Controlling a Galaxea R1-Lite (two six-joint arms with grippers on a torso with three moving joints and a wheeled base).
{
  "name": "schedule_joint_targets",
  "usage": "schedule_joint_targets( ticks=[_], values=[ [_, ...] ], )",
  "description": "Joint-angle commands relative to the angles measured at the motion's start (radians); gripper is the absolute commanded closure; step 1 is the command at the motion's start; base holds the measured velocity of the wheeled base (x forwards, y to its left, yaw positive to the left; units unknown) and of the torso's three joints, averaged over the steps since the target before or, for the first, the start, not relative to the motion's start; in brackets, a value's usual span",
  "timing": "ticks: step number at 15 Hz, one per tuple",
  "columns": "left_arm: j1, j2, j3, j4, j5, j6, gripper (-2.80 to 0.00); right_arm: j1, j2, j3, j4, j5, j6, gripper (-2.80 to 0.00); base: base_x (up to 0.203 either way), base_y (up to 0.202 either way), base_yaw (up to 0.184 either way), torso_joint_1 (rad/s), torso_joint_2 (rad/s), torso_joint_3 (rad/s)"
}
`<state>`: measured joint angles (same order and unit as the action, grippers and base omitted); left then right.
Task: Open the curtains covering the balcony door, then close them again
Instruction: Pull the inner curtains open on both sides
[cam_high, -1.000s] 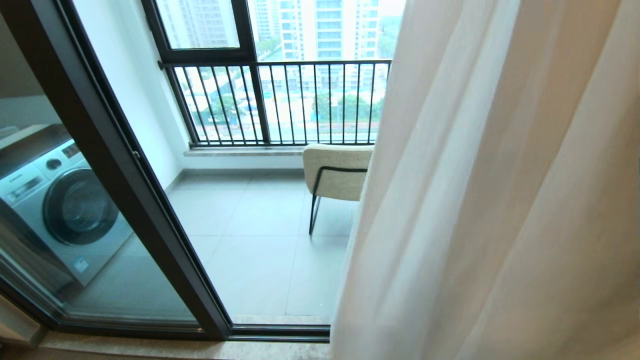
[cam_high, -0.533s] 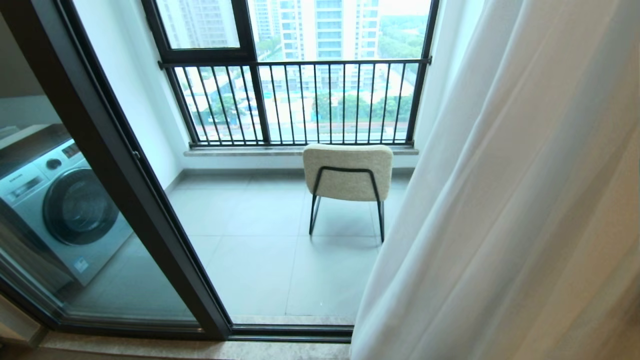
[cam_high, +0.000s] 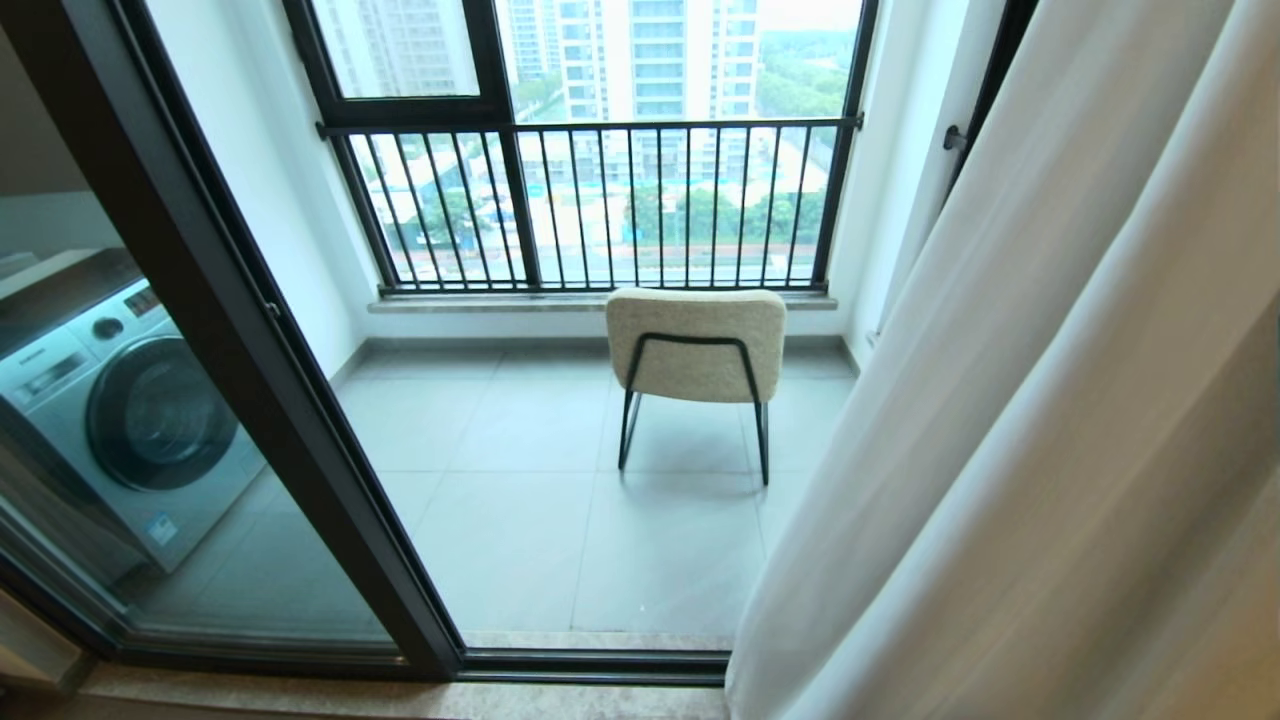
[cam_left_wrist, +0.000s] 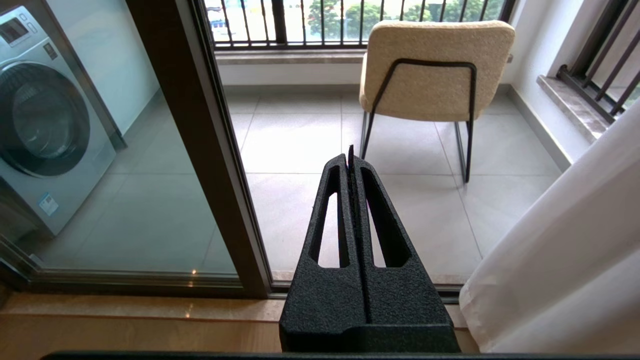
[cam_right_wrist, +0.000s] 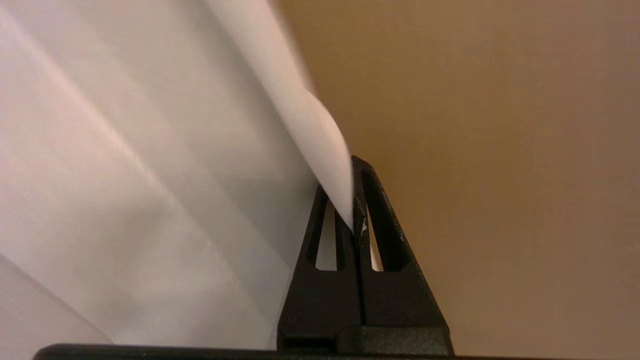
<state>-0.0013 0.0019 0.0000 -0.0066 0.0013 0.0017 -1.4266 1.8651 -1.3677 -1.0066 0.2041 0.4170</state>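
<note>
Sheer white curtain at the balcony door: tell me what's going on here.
The right gripper is shut on an edge of the sheer white curtain, which hangs bunched at the right. The beige chair and black railing show through the dark-framed glass balcony door. The left gripper hangs shut and empty.

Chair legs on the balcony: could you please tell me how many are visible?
2: the chair shows two thin black legs, one at its left and one at its right, both standing on the tiled floor. The front legs may be hidden behind the backrest.
</note>
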Motion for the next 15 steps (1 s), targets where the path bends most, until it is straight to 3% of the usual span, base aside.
schedule_joint_targets(
  ticks=[1, 5, 8, 11, 15],
  values=[
    [0.0, 0.0, 0.0, 0.0, 0.0, 0.0, 0.0, 0.01, -0.111, 0.075, -0.06, 0.113, 0.041, 0.0, 0.0, 0.0, 0.0, 0.0, 0.0, 0.0],
    [0.001, 0.0, 0.0, -0.001, 0.0, 0.0, 0.0, 0.013, -0.326, 0.246, -0.225, 0.411, 0.218, 0.0, 0.0, 0.0, 0.0, 0.0, 0.0, 0.0],
    [0.0, 0.0, 0.0, -0.001, 0.0, 0.0, 0.0, 0.012, -0.499, 0.345, -0.305, 0.583, 0.383, 0.0, 0.0, 0.0, 0.0, 0.0, 0.0, 0.0],
    [0.001, 0.0, 0.0, 0.0, 0.0, 0.0, 0.0, 0.029, -0.653, 0.466, -0.32, 0.707, 0.44, 0.0, 0.0, 0.0, 0.0, 0.0, 0.0, 0.0],
    [0.0, 0.0, 0.0, 0.0, 0.0, 0.0, 0.0, 0.143, -0.807, 0.635, -0.318, 0.819, 0.459, 0.0, 0.0, 0.0, 0.0, 0.0, 0.0, 0.0]
  ],
)
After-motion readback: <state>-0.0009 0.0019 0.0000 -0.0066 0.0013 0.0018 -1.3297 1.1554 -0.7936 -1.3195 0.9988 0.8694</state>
